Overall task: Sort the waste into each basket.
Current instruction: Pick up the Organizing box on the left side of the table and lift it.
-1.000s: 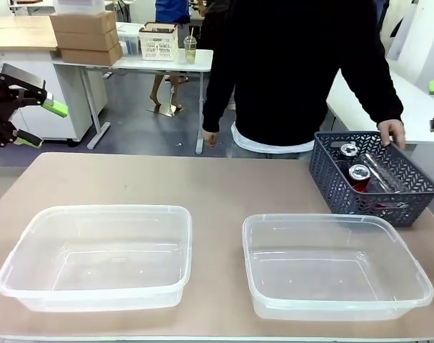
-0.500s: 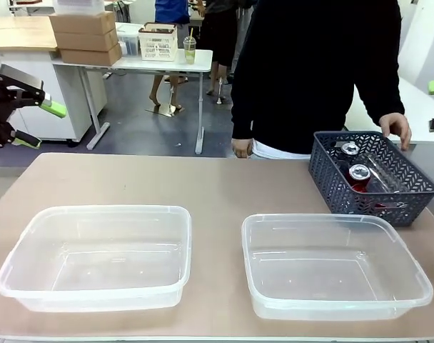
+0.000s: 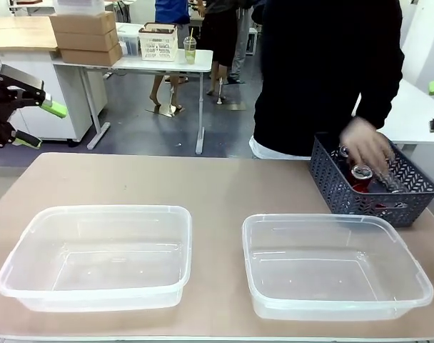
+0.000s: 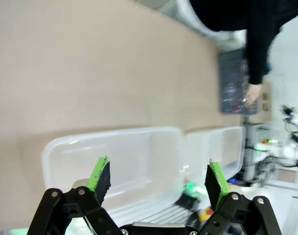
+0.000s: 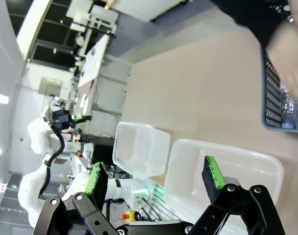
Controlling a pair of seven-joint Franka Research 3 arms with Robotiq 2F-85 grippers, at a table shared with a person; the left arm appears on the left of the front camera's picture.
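The waste (image 3: pixel 360 174) sits in a dark lattice basket (image 3: pixel 374 201) at the far right of the table (image 3: pixel 217 182), on the person's side. A red can with a silver top lies there beside what looks like a clear bottle (image 3: pixel 394 180), though the pile is too jumbled for me to count. A person in a black top stands at the far edge, and one hand (image 3: pixel 367 143), blurred, reaches down into the basket over the can; I cannot tell whether it touches anything.

Two clear tubs lie side by side on the near half of the table with a gap between them: the left tub (image 3: pixel 96 210) and the right tub (image 3: pixel 324 216). The right tub lies just in front of the dark basket, and whether their walls meet I cannot tell.

The left gripper (image 3: pixel 40 125) hangs raised beyond the table's left edge, its green-padded fingers spread wide and gripping nothing. Its wrist camera looks past them onto the left tub's rim. The right gripper (image 5: pixel 151 178) is spread wide too, gripping nothing, and between its fingers I see the right tub, with the basket and the hand far off in the upper corner
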